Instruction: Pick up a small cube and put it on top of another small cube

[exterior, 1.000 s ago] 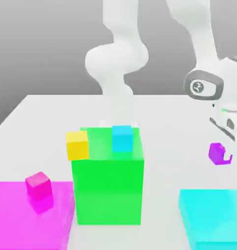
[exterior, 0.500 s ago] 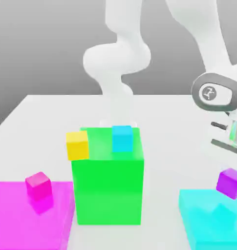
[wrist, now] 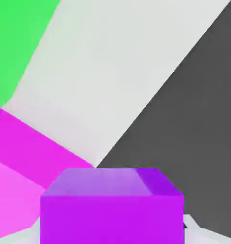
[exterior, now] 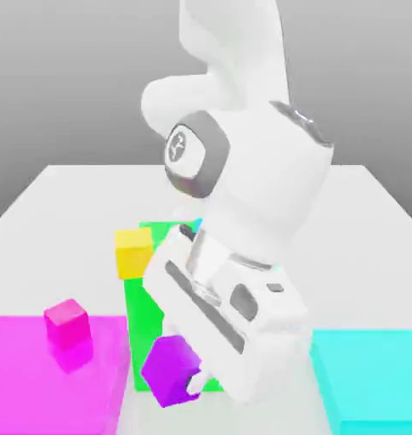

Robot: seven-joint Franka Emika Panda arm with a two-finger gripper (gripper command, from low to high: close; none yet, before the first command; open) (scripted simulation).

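My gripper (exterior: 178, 375) is shut on the small purple cube (exterior: 166, 370), holding it in the air low in front of the big green block (exterior: 141, 314), close to the magenta platform's (exterior: 39, 374) edge. The hand view has the purple cube (wrist: 112, 207) between the fingers, with the magenta platform (wrist: 31, 152), the green block (wrist: 17, 43) and white table (wrist: 112, 76) beyond it. A small magenta-pink cube (exterior: 67, 323) rests on the magenta platform. A small yellow cube (exterior: 134, 251) sits against the green block's upper corner on the exterior view's left.
A cyan platform (exterior: 370, 374) lies at the front on the exterior view's right. The arm's bulky white links (exterior: 251, 212) cover most of the green block and what sits on top of it. The white table (exterior: 64, 204) extends behind.
The arm has swung from the exterior view's right, over the cyan platform, across to the front of the green block, carrying the purple cube leftward and lower. The grip has stayed shut.
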